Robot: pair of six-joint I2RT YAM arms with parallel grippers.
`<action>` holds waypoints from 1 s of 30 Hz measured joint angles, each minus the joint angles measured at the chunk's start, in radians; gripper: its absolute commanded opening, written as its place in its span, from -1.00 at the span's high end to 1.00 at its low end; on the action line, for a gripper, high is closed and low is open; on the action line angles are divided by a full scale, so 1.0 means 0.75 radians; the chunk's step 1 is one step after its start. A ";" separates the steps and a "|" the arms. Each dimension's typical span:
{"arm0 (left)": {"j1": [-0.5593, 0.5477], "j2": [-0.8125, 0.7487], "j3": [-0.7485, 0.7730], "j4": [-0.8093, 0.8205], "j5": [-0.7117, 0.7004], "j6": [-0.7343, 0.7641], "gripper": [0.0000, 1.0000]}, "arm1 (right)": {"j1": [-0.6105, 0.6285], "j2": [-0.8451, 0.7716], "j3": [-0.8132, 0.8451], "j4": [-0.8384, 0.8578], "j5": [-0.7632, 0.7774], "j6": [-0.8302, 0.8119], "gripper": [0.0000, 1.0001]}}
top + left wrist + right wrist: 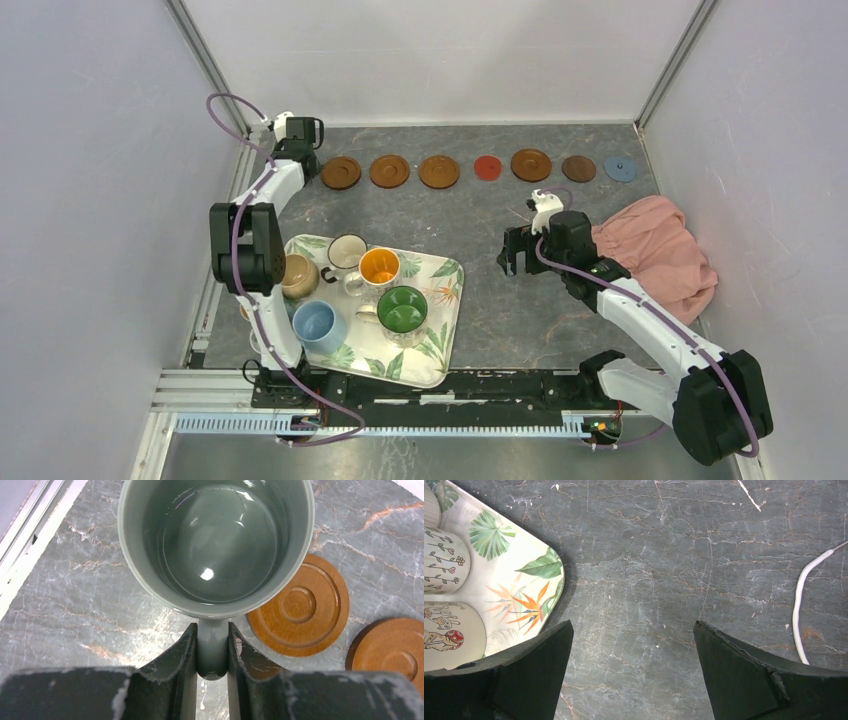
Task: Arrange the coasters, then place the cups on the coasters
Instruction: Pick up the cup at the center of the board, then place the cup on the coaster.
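Left fingers (175, 665) clamped on handle of grey-green cup (215, 540), far left, just beside leftmost of 7 coasters (341, 172) in far row. Right fingers (534, 675) spread wide, empty, over surface (649, 580) right of tray (544, 595).

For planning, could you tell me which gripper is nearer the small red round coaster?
Right. The right gripper is just in front of the red coaster; the left gripper is far left.

Bare table (470, 230) lies open between the tray (447, 300) and the pink cloth (655, 250). On the tray, cups (380, 266) stand close together; coasters (439, 171) line the far edge.
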 measured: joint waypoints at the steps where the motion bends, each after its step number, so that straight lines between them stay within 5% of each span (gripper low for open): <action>1: 0.005 0.023 0.031 -0.012 0.004 0.006 0.96 | 0.001 0.000 0.000 0.000 0.000 0.000 -0.96; 9: 0.033 0.209 0.269 -0.134 0.024 0.023 0.96 | 0.014 0.000 0.000 0.000 -0.001 0.000 -0.96; 30: 0.128 0.275 0.329 -0.199 0.069 0.024 0.95 | 0.027 0.008 0.000 0.000 -0.002 -0.002 -0.96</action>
